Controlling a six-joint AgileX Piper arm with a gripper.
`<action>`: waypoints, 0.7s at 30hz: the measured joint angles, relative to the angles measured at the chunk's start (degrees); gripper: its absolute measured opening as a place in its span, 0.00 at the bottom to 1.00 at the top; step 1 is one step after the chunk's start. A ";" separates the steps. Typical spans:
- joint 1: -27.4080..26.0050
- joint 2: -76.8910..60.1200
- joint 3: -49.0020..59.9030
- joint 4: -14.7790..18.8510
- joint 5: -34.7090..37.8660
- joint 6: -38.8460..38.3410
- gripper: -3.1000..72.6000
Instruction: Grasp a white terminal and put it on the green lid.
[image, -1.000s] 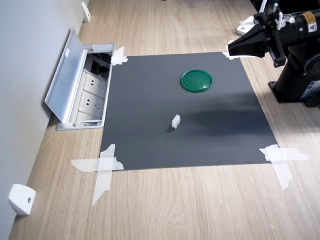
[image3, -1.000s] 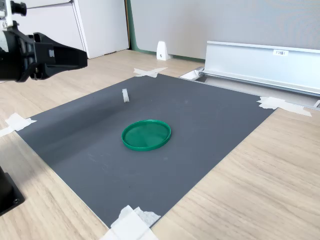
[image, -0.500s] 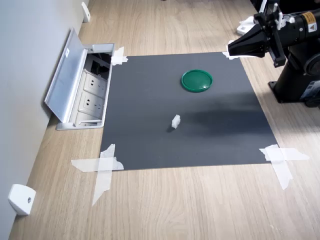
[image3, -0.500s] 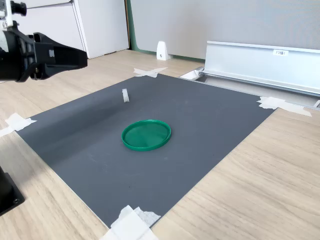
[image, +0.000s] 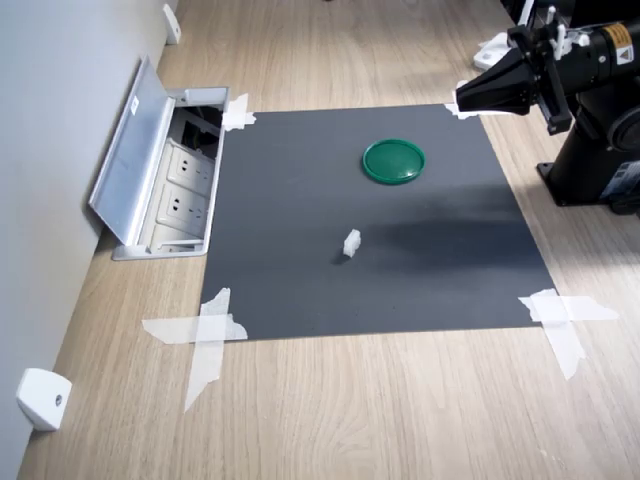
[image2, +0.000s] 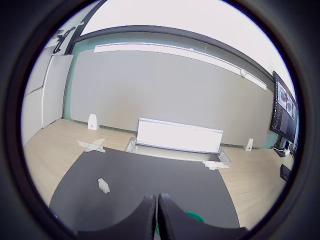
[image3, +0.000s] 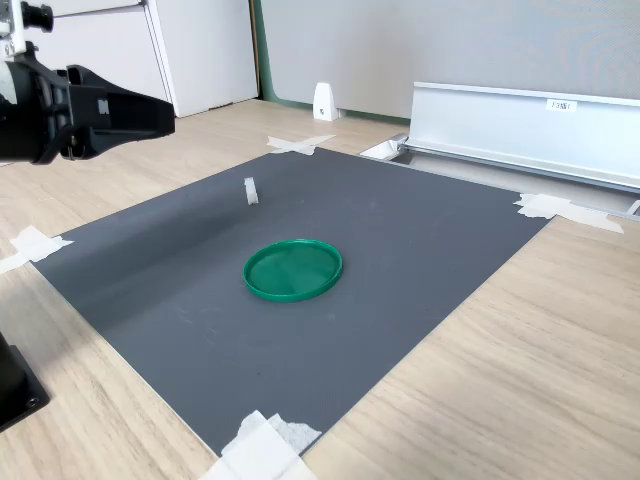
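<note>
A tiny white terminal (image: 351, 242) stands on the dark mat (image: 300, 270), also seen as a small white block (image3: 251, 190) in the second exterior view and in the wrist view (image2: 103, 186). The round green lid (image: 393, 161) lies flat on the mat, apart from the terminal, and shows mid-mat in the second exterior view (image3: 293, 269); only a green sliver of the lid (image2: 196, 217) peeks past the fingers in the wrist view. My gripper (image: 462, 100) hovers high over the mat's corner, shut and empty, its tip (image3: 168, 116) well above the mat, fingers pressed together (image2: 156, 215).
An open floor socket box (image: 172, 185) with a raised metal flap (image3: 520, 130) borders the mat. White tape strips (image: 205, 333) hold the mat's corners. The arm's black base (image: 600, 170) stands beside the mat. A white wedge piece (image: 42, 397) sits by the wall.
</note>
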 joint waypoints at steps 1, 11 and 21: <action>0.00 0.00 0.00 0.00 0.00 0.00 0.03; 0.00 0.00 0.00 1.33 0.00 0.00 0.03; 0.00 2.76 -2.99 1.61 2.66 0.00 0.03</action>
